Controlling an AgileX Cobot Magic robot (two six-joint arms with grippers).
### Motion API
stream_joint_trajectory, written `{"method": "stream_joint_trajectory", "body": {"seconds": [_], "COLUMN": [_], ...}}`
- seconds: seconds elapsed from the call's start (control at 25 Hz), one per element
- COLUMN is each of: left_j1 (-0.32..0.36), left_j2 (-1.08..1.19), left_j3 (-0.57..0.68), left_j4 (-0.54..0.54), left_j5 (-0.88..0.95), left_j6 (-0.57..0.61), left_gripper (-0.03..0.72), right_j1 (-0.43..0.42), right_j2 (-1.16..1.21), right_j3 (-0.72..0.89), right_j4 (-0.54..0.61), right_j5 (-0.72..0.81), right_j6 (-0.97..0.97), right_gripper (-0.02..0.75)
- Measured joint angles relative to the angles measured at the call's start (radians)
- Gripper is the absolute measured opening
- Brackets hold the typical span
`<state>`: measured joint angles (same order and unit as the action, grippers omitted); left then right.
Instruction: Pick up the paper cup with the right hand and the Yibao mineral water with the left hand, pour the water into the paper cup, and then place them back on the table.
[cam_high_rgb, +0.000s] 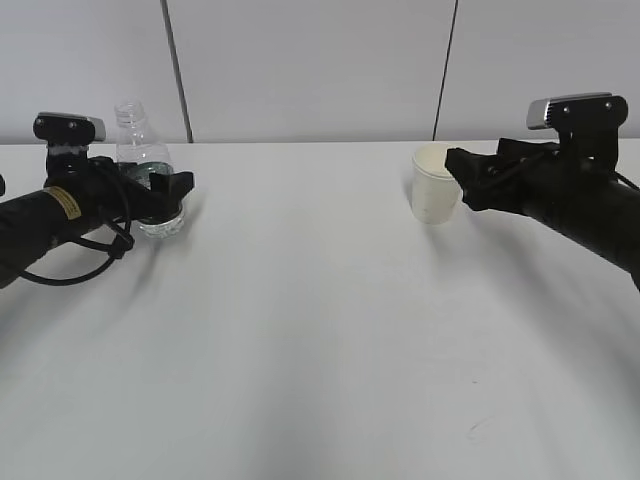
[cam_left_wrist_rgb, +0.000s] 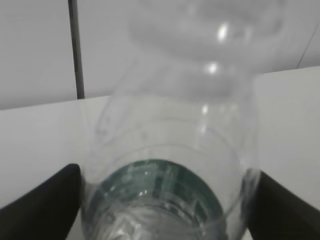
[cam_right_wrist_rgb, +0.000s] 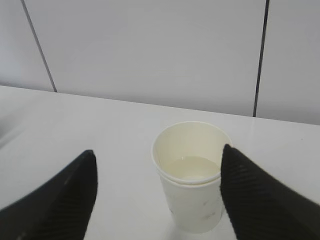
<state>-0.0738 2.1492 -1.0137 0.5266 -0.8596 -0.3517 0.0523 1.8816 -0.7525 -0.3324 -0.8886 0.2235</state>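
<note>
- No readable text, brand, number or sign in any view.
- Yibao mineral water (cam_high_rgb: 147, 172) on the left: dark green label band low on the bottle, markings too blurred to read in the exterior and left wrist views.
- Left arm: yellowish band (cam_high_rgb: 62, 203) on the wrist with tiny dark print, illegible.
- Paper cup (cam_right_wrist_rgb: 191, 175) on the right: plain, only faint specks on its side, no lettering.

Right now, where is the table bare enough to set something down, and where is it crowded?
Bare: the wide stretch of table between the Yibao mineral water and the paper cup, plus the whole near side. Crowded: far left, where the left hand brackets the bottle, and far right, where the right hand reaches the cup.
</note>
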Motion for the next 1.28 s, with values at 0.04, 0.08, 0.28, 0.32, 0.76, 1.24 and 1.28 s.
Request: {"method": "stream_joint_trajectory", "body": {"seconds": [0.04,0.08,0.28,0.32,0.76,1.24,1.28], "left_j1": [0.0,0.0,0.0,0.0,0.0,-0.013,-0.02], "left_j2": [-0.013,-0.03,-0.1,-0.113,-0.269,-0.416,-0.424], "left_j3": [0.007,0.013,0.019,0.02,0.022,-0.164,-0.188], "left_j4": [0.0,0.0,0.001,0.001,0.001,-0.001,-0.002], "left_j5": [-0.001,-0.001,0.0,0.001,0.115,0.627,0.683], "left_j6": [0.0,0.0,0.0,0.0,-0.003,-0.178,-0.185], "left_gripper": [0.593,0.593,0.592,0.592,0.59,0.58,0.578], "right_j1": [0.0,0.0,0.0,0.0,0.0,0.0,0.0], "right_j2": [0.0,0.0,-0.029,-0.041,-0.193,-0.266,-0.266], "right_j3": [0.0,0.0,0.002,0.002,-0.012,-0.26,-0.283], "right_j4": [0.0,0.0,-0.009,-0.011,-0.017,-0.126,-0.148], "right_j5": [0.0,0.0,0.004,0.003,0.092,0.528,0.57], "right_j6": [0.0,0.0,0.0,0.0,0.025,0.22,0.258], "right_gripper": [0.595,0.595,0.595,0.595,0.595,0.595,0.595]}}
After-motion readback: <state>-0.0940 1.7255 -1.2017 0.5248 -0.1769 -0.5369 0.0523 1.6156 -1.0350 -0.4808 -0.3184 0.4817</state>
